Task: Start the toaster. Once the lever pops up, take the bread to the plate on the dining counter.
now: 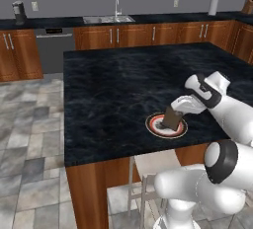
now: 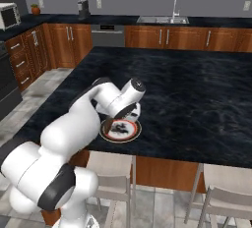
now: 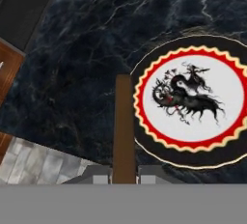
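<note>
My gripper [image 1: 177, 109] is shut on the bread [image 1: 172, 117], a thin dark brown slice that hangs upright just above the plate [image 1: 157, 129]. In the hand view the bread [image 3: 124, 121] shows edge-on between my fingertips [image 3: 99, 175], over the left rim of the plate [image 3: 226, 90]. The plate has a white centre with a dark dragon figure, a red ring and a dark rim. It lies near the front edge of the black marble dining counter [image 1: 118, 75]. In the right base view the gripper [image 2: 124, 117] hovers over the plate [image 2: 129, 134]. The toaster is out of view.
Pale stools [image 1: 150, 171] [image 2: 110, 175] stand under the dining counter's front edge. Behind it runs a black-topped counter with a sink [image 1: 108, 19] and a dishwasher [image 1: 54, 45]. A microwave [image 2: 9, 15] sits far left. Tiled floor [image 1: 29, 139] lies to the left.
</note>
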{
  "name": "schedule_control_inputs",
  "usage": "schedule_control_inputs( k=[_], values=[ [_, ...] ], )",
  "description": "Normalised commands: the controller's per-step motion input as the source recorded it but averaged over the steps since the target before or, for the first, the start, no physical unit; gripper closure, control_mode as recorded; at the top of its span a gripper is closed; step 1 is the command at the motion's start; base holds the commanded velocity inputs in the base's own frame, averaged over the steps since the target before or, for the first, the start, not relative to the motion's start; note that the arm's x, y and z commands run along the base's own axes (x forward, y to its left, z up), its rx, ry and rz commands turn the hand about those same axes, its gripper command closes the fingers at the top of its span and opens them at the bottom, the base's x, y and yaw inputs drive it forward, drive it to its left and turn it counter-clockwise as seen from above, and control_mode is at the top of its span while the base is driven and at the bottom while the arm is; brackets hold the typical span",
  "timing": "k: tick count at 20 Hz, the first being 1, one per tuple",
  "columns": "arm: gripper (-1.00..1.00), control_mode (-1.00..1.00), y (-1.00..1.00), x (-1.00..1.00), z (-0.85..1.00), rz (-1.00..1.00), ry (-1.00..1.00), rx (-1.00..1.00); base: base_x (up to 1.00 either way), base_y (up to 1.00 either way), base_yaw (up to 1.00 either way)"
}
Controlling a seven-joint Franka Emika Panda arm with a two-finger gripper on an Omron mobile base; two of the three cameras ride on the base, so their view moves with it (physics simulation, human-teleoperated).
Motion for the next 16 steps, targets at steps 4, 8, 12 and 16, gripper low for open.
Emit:
schedule_control_inputs(
  k=[4,8,12,16],
  values=[
    [1.0,-1.0,0.0,0.26,-0.28,0.0,0.0,0.01,0.0,0.0,0.0],
    [1.0,-1.0,0.0,0.3,-0.26,0.0,0.0,0.0,0.0,0.0,0.0],
    [1.0,-1.0,0.0,0.29,-0.16,0.0,0.0,0.01,0.0,0.0,0.0],
    [1.0,-1.0,0.0,0.23,-0.12,0.0,0.0,0.03,0.0,0.0,0.0]
  ],
)
